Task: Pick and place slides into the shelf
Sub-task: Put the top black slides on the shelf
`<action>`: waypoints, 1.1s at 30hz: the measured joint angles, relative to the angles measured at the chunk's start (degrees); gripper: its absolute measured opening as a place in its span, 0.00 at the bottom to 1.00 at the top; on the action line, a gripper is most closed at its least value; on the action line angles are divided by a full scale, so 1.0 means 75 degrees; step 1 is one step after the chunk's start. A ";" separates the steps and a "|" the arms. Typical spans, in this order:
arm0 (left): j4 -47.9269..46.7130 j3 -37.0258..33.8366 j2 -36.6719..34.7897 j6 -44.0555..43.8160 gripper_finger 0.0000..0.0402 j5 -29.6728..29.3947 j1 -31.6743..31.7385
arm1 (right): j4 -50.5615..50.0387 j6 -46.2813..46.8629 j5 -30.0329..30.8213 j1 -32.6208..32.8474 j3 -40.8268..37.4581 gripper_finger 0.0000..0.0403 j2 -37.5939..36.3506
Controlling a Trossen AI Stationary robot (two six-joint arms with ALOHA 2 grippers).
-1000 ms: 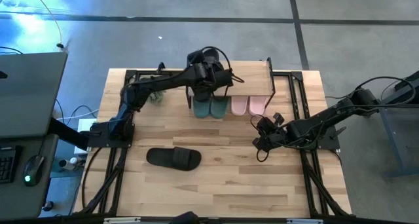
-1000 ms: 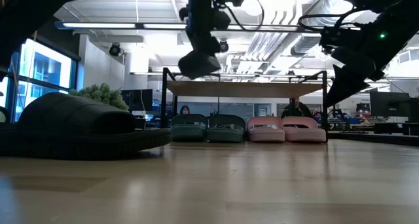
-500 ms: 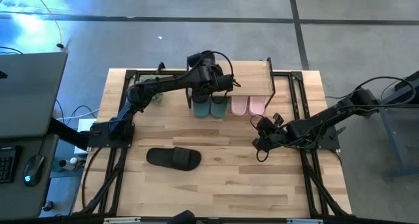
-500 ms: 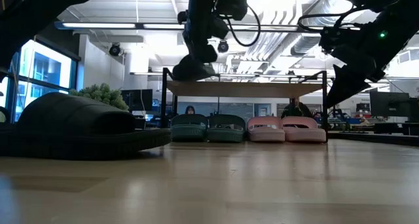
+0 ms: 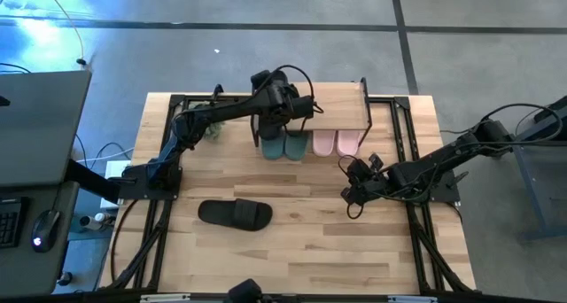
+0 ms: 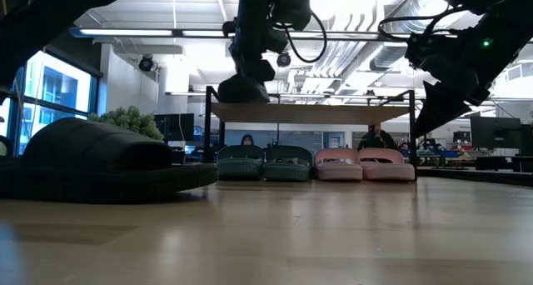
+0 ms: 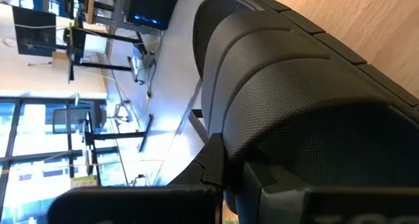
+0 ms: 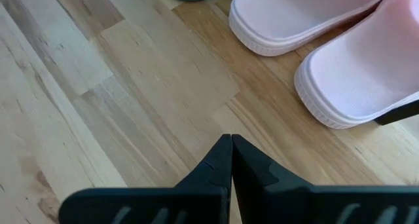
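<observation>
Slides: four under the shelf, one black one held above it, one black one loose on the tabletop.

We see the green pair [image 5: 283,146] and pink pair [image 5: 335,143] side by side beneath the shelf [image 5: 341,106]. Our left gripper [image 6: 242,67] hangs over the shelf's left end, its fingers clamped on a black slide [image 7: 308,119], which seems to sit just at plank height, though the low view is too dark to say whether they touch. The other black slide [image 5: 235,214] lies well apart, near the tabletop [image 5: 292,250] front. Our right gripper [image 5: 355,205] waits near the pink pair, its fingers [image 8: 222,168] pressed together, empty.
</observation>
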 joint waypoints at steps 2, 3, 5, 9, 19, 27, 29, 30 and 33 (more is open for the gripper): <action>-0.0016 0.0000 0.0000 0.0002 0.00 0.0005 0.0042 | 0.0000 0.0000 0.0000 0.0000 0.0000 0.00 0.0000; -0.0057 0.0000 0.0000 -0.0002 0.00 0.0000 0.0032 | 0.0000 0.0000 0.0000 0.0000 0.0000 0.00 0.0000; -0.0227 0.0003 0.0000 -0.0068 0.00 -0.0007 0.0031 | 0.0003 0.0000 0.0000 0.0000 0.0000 0.00 0.0000; -0.0374 0.0003 0.0000 -0.0115 0.00 0.0005 0.0033 | 0.0003 0.0039 0.0000 0.0000 0.0000 0.00 0.0000; -0.0610 0.0232 0.0012 -0.0107 0.00 -0.0098 -0.0032 | 0.0003 0.0117 0.0017 0.0000 0.0000 0.00 0.0000; -0.0578 0.0516 0.0012 0.0019 0.00 -0.0029 -0.0071 | 0.0003 0.0117 0.0012 0.0000 0.0000 0.00 0.0000; -0.0580 0.0513 0.0012 0.0023 0.00 -0.0024 -0.0069 | 0.0003 0.0117 0.0009 0.0000 0.0000 0.00 0.0000; -0.0577 0.0513 0.0012 0.0023 0.00 -0.0027 -0.0069 | 0.0003 0.0119 0.0009 -0.0001 0.0000 0.00 0.0000; -0.0577 0.0513 0.0030 0.0026 0.00 0.0004 -0.0066 | 0.0003 0.0117 0.0006 0.0000 0.0000 0.00 0.0000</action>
